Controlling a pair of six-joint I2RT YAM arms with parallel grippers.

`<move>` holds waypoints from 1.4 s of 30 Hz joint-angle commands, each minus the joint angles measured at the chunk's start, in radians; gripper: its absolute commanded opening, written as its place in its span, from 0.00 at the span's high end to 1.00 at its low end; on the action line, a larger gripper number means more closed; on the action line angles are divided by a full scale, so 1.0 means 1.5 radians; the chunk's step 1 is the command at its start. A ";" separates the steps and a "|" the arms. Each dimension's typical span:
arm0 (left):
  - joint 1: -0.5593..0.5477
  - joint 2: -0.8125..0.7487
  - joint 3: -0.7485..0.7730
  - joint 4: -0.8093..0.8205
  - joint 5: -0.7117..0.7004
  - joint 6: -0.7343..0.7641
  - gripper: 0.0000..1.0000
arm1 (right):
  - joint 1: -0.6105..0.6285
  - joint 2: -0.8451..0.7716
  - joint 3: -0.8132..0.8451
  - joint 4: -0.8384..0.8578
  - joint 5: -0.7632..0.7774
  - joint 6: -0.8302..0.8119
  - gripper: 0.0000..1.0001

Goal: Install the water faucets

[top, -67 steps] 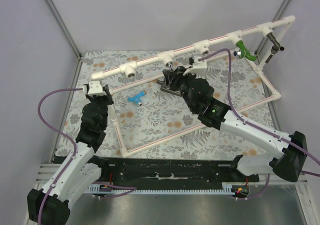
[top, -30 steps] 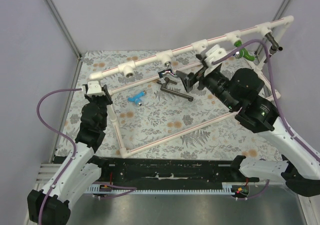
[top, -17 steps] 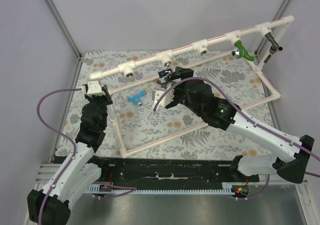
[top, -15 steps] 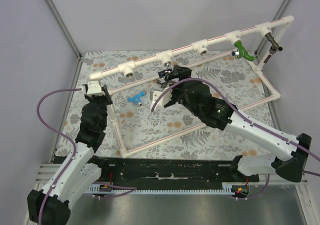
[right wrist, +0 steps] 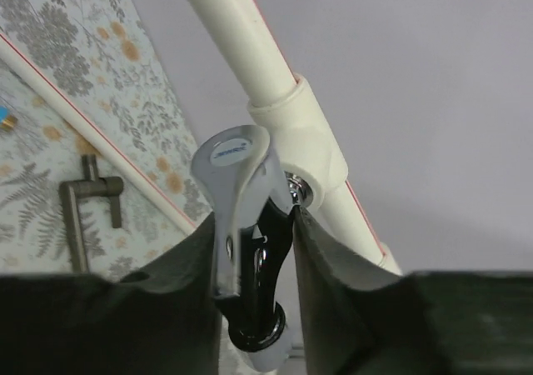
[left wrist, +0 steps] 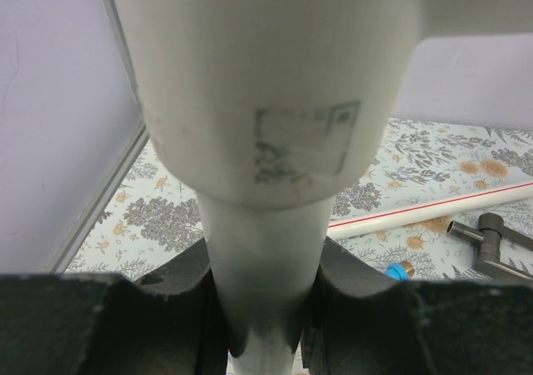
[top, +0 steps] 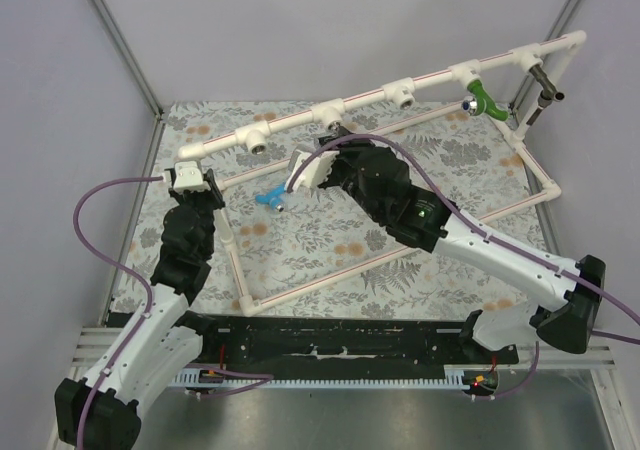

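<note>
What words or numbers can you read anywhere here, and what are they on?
Silver faucet: a tiny blue logo on its top, too small and blurred to read.
Pipe: a faded square print on its white fitting, too faint to read.
No other writing shows in any view.

The pipe frame point(top: 236, 260) lies on the table point(top: 470, 170), its raised rail point(top: 432, 80) at the far side. The right-end faucet point(top: 482, 98) hangs from the rail. The handled faucet point(right wrist: 237, 162) sits at a mid-rail fitting point(right wrist: 304, 137), within the right gripper point(right wrist: 255, 225). The loose faucet point(top: 272, 198) and the lever faucet point(right wrist: 77, 217) lie inside the frame.
</note>
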 commanded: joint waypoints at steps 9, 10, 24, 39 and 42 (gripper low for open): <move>-0.006 0.004 0.012 0.018 0.004 -0.038 0.98 | -0.035 -0.040 -0.031 0.161 0.200 0.947 0.98; -0.006 0.004 0.012 0.019 0.005 -0.039 0.98 | -0.046 -0.052 -0.057 0.175 0.231 1.071 1.00; -0.006 0.006 0.012 0.019 0.010 -0.044 0.98 | -0.140 -0.141 -0.202 0.143 0.256 1.619 0.39; -0.006 0.010 0.013 0.019 0.012 -0.044 0.98 | -0.138 -0.226 -0.099 0.075 -0.133 0.501 0.03; -0.006 0.010 0.013 0.020 0.011 -0.042 0.98 | -0.131 -0.228 -0.062 -0.036 -0.279 0.370 0.02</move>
